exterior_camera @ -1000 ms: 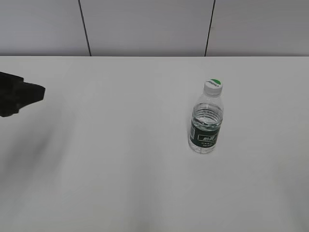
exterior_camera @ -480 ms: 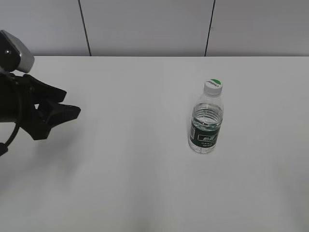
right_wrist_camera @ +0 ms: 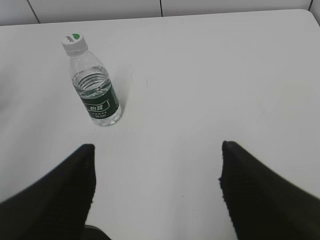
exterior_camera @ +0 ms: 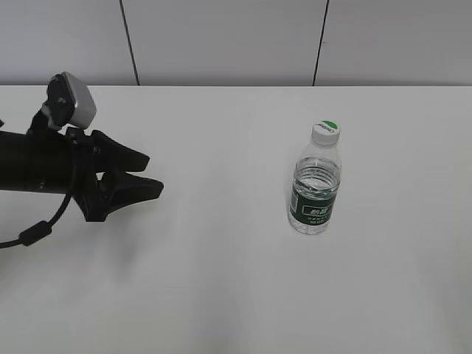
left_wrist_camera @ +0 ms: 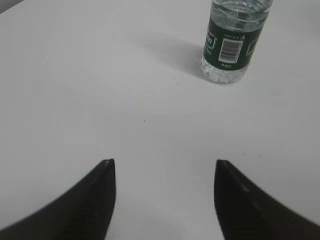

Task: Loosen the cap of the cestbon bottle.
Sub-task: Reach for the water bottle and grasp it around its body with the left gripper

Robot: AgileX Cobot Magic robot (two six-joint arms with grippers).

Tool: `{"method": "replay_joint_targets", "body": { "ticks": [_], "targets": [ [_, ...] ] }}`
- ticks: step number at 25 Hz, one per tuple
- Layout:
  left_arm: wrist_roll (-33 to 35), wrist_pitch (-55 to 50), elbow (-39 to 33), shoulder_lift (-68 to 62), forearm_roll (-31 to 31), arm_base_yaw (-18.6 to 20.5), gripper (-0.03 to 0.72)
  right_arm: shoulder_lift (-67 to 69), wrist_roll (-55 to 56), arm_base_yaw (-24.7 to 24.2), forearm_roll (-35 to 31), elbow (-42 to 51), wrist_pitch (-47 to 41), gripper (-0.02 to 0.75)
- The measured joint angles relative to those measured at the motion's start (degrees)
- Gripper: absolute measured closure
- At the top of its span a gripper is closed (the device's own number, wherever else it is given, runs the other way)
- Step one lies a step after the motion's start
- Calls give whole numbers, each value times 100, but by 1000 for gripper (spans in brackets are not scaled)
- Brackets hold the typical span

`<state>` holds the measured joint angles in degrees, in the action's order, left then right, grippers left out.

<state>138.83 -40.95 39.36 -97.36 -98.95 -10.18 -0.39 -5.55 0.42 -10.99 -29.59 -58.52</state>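
Observation:
The cestbon bottle (exterior_camera: 315, 193) stands upright on the white table (exterior_camera: 221, 280), right of centre, clear with a dark green label. Its white cap (exterior_camera: 325, 130) with a green mark sits on the neck. My left gripper (exterior_camera: 151, 174) is open and empty, well left of the bottle and pointing toward it. In the left wrist view the gripper (left_wrist_camera: 164, 162) is open and the bottle's lower part (left_wrist_camera: 231, 47) stands ahead at upper right; the cap is cut off there. In the right wrist view my right gripper (right_wrist_camera: 156, 146) is open and empty, and the bottle (right_wrist_camera: 95, 90) with its cap (right_wrist_camera: 74, 41) stands far ahead at left.
A grey panelled wall (exterior_camera: 221, 37) runs behind the table's far edge. The right arm does not show in the exterior view.
My left arm has come in from the left edge and moved right toward the bottle, jaws open. The bottle has not moved.

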Motion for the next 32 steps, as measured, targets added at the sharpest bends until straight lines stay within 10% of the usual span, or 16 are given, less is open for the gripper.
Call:
{"method": "replay_joint_targets", "body": {
  "ticks": [7,32],
  "targets": [
    [19,-1047,951,-1193,-16,-71,76,0,0,0,0,0,0,148],
    [26,-1237,3351,-3586,-44,-1507,52,0,0,0,0,0,2,148]
  ]
}}
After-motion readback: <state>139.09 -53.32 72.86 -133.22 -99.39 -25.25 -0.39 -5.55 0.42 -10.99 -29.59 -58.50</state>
